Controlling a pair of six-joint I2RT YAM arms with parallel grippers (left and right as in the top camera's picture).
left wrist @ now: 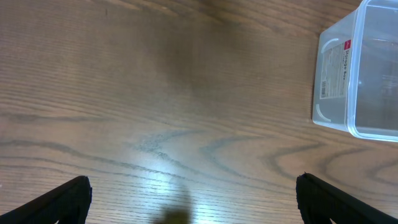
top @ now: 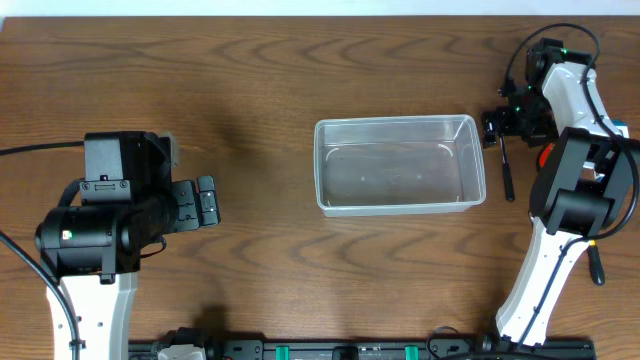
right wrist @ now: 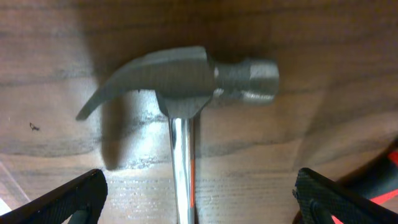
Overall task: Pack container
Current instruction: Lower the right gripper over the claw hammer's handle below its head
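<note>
Presently, right gripper: jaws spread wide and holding nothing. One dark finger stands on either side of the hammer's shaft, just below the head. I cannot tell whether they touch it.
Hammer: lies flat on the table at the far right, not yet lifted. It has a dull grey cast head with a curved claw at one end and a stubby round striking face at the other. A bright, polished steel shaft runs toward the camera. In the overhead view the slim dark bar below the gripper looks like its handle.
Red-orange item: only a sliver shows, just right of the hammer. It is too hidden to name.
Container: stands upright in the middle of the table, left of the right gripper and apart from it. It is clear, thin-walled plastic, rectangular with rounded corners and a raised rim, and empty.
Sticker: a white label with a small red mark, on the container's short left wall.
Left gripper: also released, its fingers wide over bare wood, well left of the container.
Table: dark brown wood grain, smooth, with a slight sheen.
Progress: as I judge it, packing has barely begun. Nothing is inside yet, and what remains is grasping the hammer, carrying it left and lowering it in.
</note>
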